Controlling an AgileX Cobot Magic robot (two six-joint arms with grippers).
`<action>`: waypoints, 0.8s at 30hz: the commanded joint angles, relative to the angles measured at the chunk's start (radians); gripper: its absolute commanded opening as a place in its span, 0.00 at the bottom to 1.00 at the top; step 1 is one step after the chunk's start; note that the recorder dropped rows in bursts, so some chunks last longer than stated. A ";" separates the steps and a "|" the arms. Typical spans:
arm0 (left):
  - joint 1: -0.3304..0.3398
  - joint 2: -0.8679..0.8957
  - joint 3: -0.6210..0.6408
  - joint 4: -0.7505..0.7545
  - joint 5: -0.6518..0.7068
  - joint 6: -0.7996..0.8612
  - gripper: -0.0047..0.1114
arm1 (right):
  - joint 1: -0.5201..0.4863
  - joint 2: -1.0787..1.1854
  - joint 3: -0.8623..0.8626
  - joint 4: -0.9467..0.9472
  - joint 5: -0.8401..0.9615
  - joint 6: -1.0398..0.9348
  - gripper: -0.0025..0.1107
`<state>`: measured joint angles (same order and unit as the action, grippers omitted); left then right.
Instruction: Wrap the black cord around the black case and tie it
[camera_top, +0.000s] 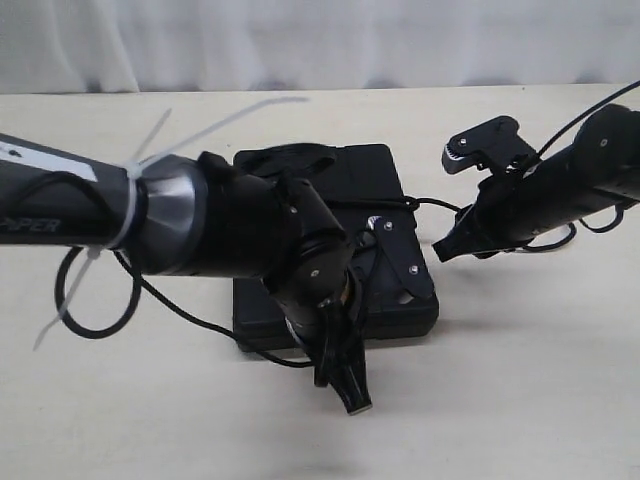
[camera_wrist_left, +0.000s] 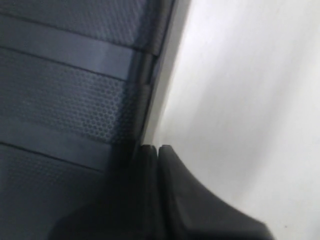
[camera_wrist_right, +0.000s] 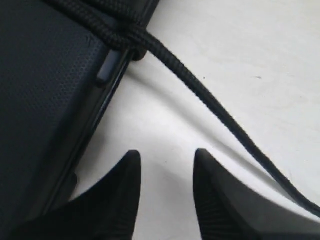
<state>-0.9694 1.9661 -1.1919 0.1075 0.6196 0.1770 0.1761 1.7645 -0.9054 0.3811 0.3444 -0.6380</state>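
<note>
The black case (camera_top: 375, 185) lies flat in the middle of the table, partly hidden under my left arm. The black cord (camera_wrist_right: 200, 90) crosses the case's edge (camera_wrist_right: 45, 100) in a bunched wrap and trails off over the table; in the exterior view the cord (camera_top: 432, 203) leaves the case's right side. My right gripper (camera_wrist_right: 165, 155) is open just off that edge, with only bare table between its fingers. At the case's front edge, my left gripper (camera_top: 350, 398) points down. In the left wrist view this gripper (camera_wrist_left: 157, 148) is shut beside the grooved case (camera_wrist_left: 65, 100), and nothing shows between its fingers.
A glossy cable loop (camera_top: 95, 330) hangs from the left arm down to the table at the left. White zip ties (camera_top: 150, 140) stick out from that arm. Bare beige table (camera_top: 520, 400) lies in front and to the right. A pale curtain closes off the back.
</note>
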 joint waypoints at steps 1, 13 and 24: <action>0.002 -0.101 0.003 -0.012 -0.016 -0.009 0.04 | 0.001 -0.061 0.002 -0.001 -0.006 -0.011 0.34; 0.002 -0.261 0.084 -0.015 -0.081 -0.009 0.04 | 0.001 0.074 0.103 -0.001 -0.423 -0.104 0.35; 0.004 -0.261 0.084 -0.015 -0.099 0.011 0.04 | 0.001 0.110 0.103 0.009 -0.558 -0.125 0.06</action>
<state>-0.9673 1.7130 -1.1104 0.1007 0.5354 0.1770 0.1761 1.9025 -0.8051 0.3811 -0.1947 -0.7508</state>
